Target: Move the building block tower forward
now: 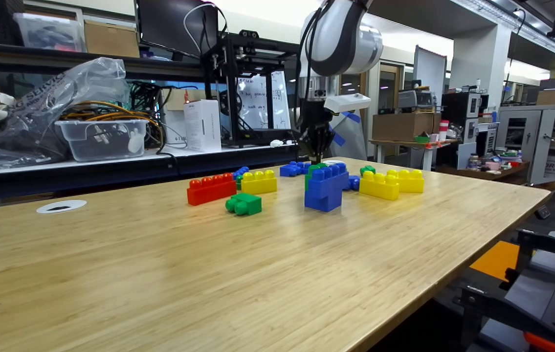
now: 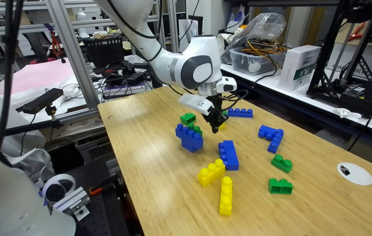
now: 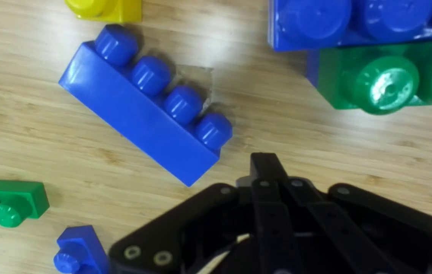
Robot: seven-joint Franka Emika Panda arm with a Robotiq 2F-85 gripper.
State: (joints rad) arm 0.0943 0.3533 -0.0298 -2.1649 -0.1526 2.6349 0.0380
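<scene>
The building block tower is a blue studded stack with a green brick at its side. It stands upright on the table and shows in both exterior views point(image 1: 322, 194) point(image 2: 190, 140). In the wrist view, the tower point(image 3: 316, 21) is at the upper right, with its green studs facing the camera. My gripper shows in both exterior views point(image 1: 317, 159) point(image 2: 215, 129) and at the bottom of the wrist view point(image 3: 264, 160). Its fingers are shut with nothing between them. It points down above the table, beside the tower and not touching it. In an exterior view the tower hides part of the area behind it.
A blue brick point(image 3: 139, 114) lies on its side near the fingertips. Three yellow bricks point(image 2: 211, 172) point(image 2: 226, 196), several green point(image 2: 281, 186) and blue bricks point(image 2: 272, 137), and a red brick point(image 1: 211, 188) lie around on the wooden table point(image 1: 184, 274). A shelf with a printer stands alongside.
</scene>
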